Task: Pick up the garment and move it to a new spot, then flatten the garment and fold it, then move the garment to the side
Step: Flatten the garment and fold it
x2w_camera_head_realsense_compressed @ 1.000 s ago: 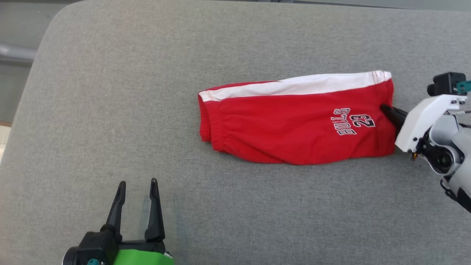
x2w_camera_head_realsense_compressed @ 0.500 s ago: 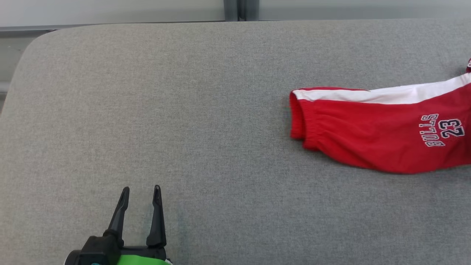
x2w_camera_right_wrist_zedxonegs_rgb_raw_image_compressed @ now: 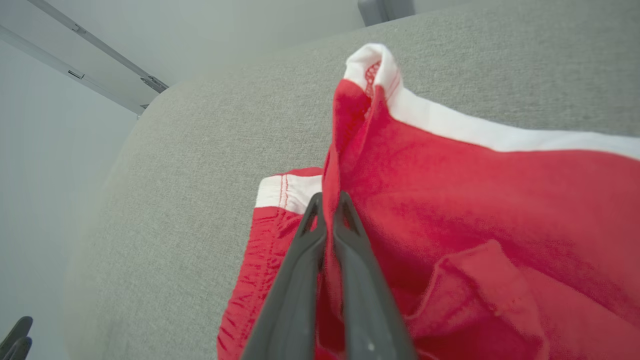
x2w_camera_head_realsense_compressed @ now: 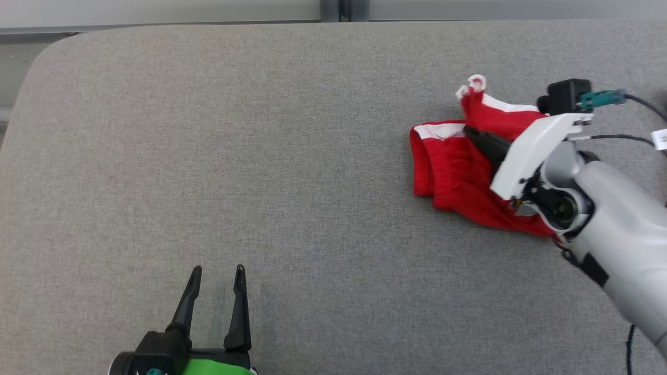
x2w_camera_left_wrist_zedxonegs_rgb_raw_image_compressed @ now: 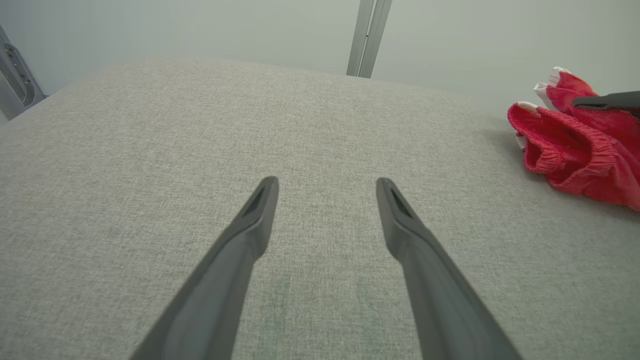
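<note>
Red cotton shorts with white stripe [x2w_camera_head_realsense_compressed: 453, 172] sit right side of grey fabric counter [x2w_camera_head_realsense_compressed: 260, 156], one end clamped in my right hand [x2w_camera_head_realsense_compressed: 471, 133]; left hand [x2w_camera_head_realsense_compressed: 216, 271] apart. Mid-fold, likely. Next: lay end over waistband [x2w_camera_head_realsense_compressed: 424, 161], release.

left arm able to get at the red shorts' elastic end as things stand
Probably yes: bare padding lies between the open left tool and that end of the red shorts; the right tool pinches them farther back.
</note>
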Motion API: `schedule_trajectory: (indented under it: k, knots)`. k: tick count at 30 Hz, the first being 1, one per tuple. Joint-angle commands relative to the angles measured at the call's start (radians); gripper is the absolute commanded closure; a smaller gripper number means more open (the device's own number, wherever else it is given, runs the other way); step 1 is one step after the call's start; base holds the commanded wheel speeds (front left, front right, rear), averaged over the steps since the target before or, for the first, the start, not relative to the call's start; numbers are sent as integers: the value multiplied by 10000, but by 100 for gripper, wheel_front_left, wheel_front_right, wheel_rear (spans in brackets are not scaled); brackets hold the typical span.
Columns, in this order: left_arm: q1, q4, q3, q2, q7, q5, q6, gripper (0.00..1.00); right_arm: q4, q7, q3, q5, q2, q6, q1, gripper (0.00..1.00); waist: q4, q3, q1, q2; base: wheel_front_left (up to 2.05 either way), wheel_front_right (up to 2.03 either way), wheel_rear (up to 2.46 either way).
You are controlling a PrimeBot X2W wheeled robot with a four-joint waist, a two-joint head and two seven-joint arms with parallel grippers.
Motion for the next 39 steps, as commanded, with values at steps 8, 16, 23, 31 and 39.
schedule_trajectory:
  k: [8, 16, 23, 31, 39]
  knots:
    - [-252, 414, -107, 20, -27, 50, 11, 0, 904, 52, -170, -873, 2124, 4, -58, 100, 469, -27, 0, 0, 0, 0, 0]
    - [-49, 495, -123, 20, -27, -72, 120, 0, 781, -24, -387, -1656, 2390, 5, 323, 100, 460, -252, 0, 0, 0, 0, 0]
    - [-3, 462, -77, 22, -27, -21, 47, 0, -195, 252, -617, -2239, 2259, 5, 765, 100, 200, -325, 0, 0, 0, 0, 0]
    - [-119, 547, -253, 22, -27, -110, 41, 0, -123, 605, -1044, -3251, 2878, 5, 1006, 69, 211, -256, 0, 0, 0, 0, 0]
    - [-88, 638, -267, 22, -27, -184, 108, 0, 134, 280, -1196, -4264, 3509, 4, 1309, 0, 357, -348, 0, 0, 0, 0, 0]
